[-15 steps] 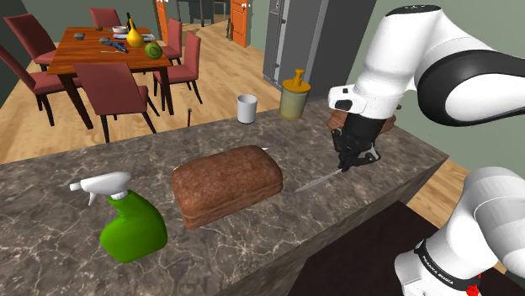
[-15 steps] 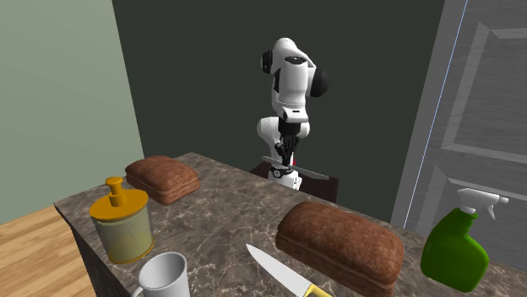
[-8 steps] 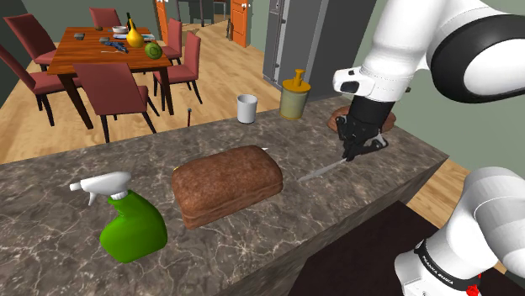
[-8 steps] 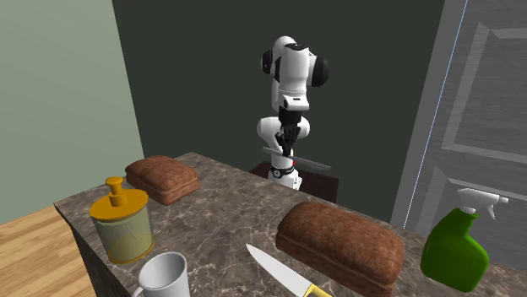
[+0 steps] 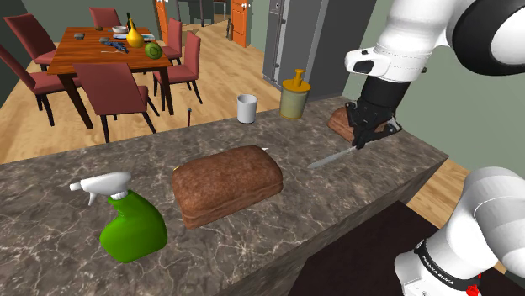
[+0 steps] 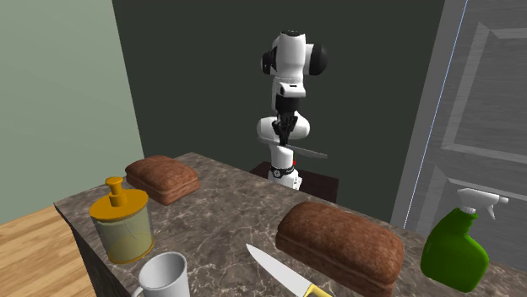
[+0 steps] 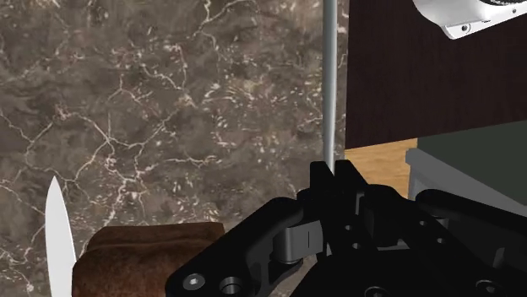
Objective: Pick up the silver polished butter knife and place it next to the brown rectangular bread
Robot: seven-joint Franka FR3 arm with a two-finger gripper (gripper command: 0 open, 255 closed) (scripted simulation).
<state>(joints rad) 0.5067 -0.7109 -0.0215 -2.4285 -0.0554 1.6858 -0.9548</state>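
Observation:
My gripper (image 5: 363, 141) is shut on the handle end of a thin silver butter knife (image 5: 332, 157) and holds it in the air above the marble counter (image 5: 353, 189), toward the shoulder view's right end. The blade slants down toward the large loaf. In the wrist view the blade (image 7: 330, 84) runs straight out from my gripper (image 7: 334, 179). A large brown rectangular loaf (image 5: 227, 181) lies mid-counter, well apart from the knife. A smaller brown loaf (image 5: 340, 122) lies just behind the gripper. In the second exterior view my gripper (image 6: 285, 145) carries the knife (image 6: 308, 153) to the right of the small loaf (image 6: 160, 177).
A green spray bottle (image 5: 130, 223) stands at the shoulder view's left. A white cup (image 5: 246, 108) and a yellow-lidded dispenser (image 5: 294, 97) stand at the counter's back edge. A second, yellow-handled knife (image 6: 279, 272) lies by the large loaf (image 6: 342, 245). The dark stand (image 7: 397, 76) lies past the counter's front edge.
The gripper has risen and shifted toward the shoulder view's right, carrying the butter knife off the counter. Everything else is as before.

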